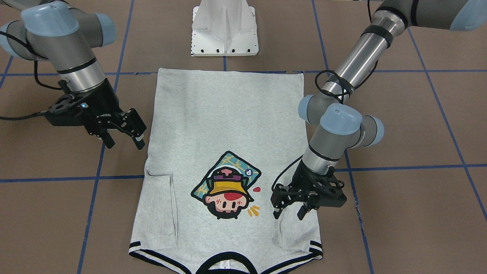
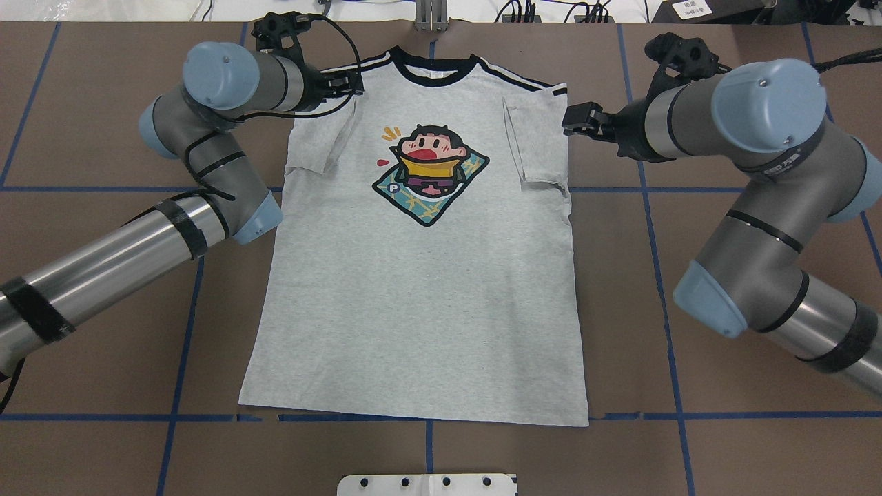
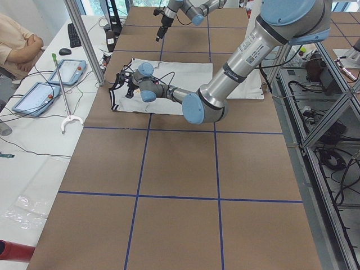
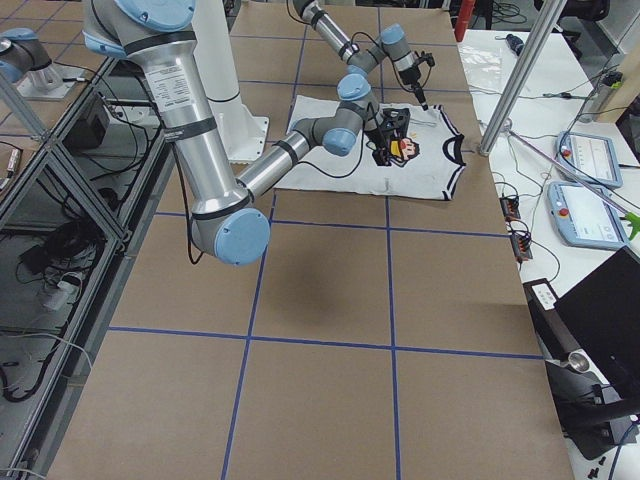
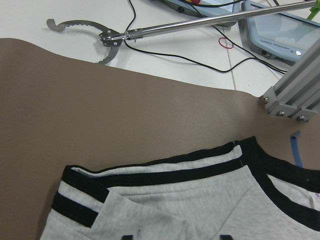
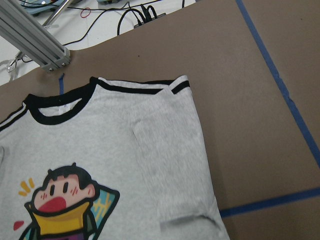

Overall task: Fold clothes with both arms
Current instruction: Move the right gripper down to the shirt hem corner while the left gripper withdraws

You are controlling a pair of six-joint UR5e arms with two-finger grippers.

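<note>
Table (image 2: 89,386): brown surface, blue tape grid (image 2: 758,415). On it: one grey T-shirt (image 2: 420,296), flat, print up, both sleeves folded inward; white pedestal base (image 1: 225,28) beside the hem.

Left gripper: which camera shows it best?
Front-facing view: the left gripper shows whole and open, above the T-shirt. Overhead, its wrist hides most of it. The side views show it tiny, and its own wrist camera catches barely any of it.

A robotics lab. The brown table (image 3: 180,163) is gridded with blue tape lines (image 3: 180,196). Grey control pendants (image 3: 36,97) and a silver aluminium post (image 3: 84,42) line its edge.
</note>
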